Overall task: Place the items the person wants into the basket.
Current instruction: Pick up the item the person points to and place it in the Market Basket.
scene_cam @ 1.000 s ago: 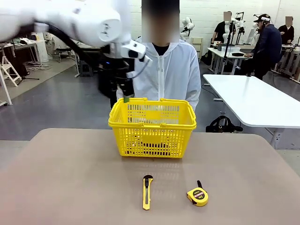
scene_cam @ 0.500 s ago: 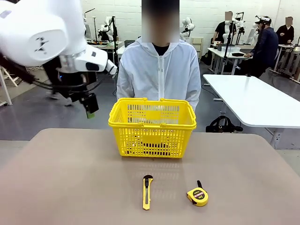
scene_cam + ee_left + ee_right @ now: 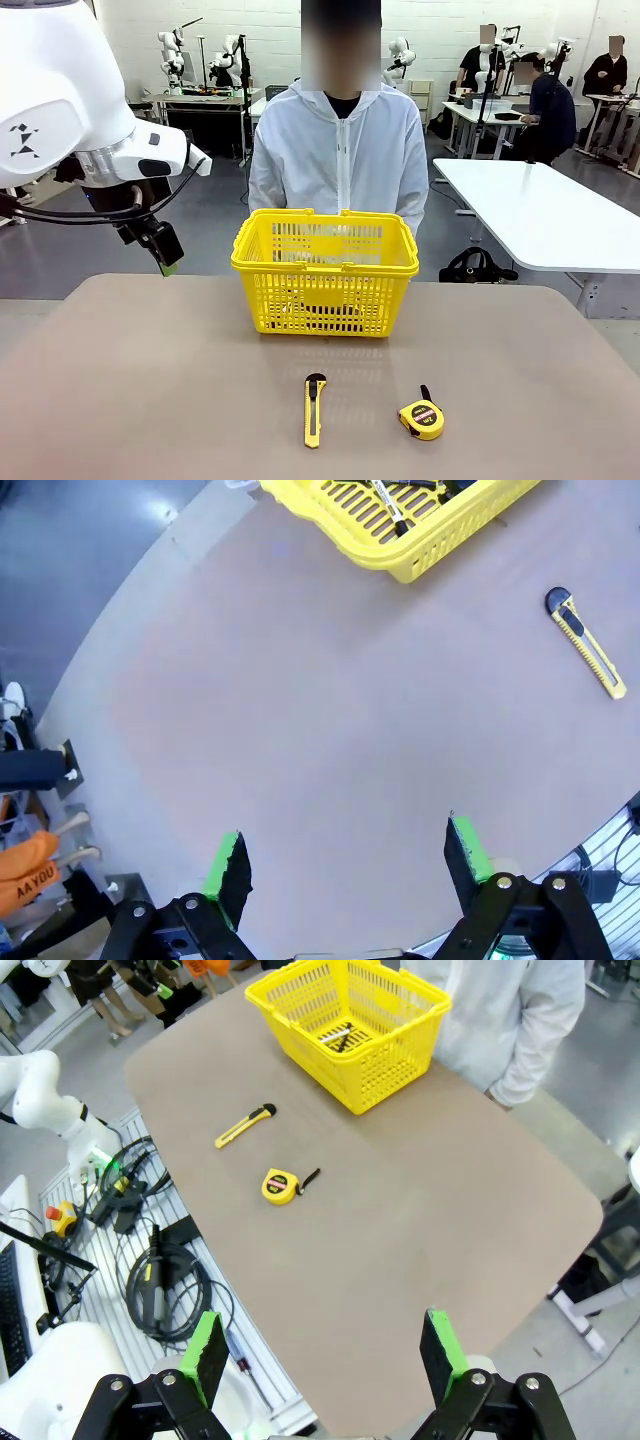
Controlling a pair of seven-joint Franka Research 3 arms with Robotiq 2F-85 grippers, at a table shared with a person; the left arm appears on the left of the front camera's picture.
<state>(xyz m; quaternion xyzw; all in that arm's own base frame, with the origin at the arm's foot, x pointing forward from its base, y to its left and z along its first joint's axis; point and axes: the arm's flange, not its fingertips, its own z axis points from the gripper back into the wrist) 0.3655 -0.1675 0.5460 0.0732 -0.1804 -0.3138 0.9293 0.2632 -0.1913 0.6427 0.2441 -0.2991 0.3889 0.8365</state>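
Left gripper (image 3: 165, 262) hangs spread and empty beside the basket (image 3: 325, 262); both pens (image 3: 338, 1037) lie inside it; placing seems finished; next it probably only needs retreating.

**Lighting and Picture Quality**

Illumination is bright, even and diffuse, arriving from overhead. The matte grey-brown tabletop (image 3: 150, 400) shows no glare. The bright yellow lattice-sided plastic basket (image 3: 325, 290) casts only a faint, soft shadow at its base. The front view is mostly sharp, including the background, but faces are blurred out. Both wrist views show wide-angle distortion: the tabletop edge bows in a curve. A pale sheen marks the floor at the left wrist view's top.
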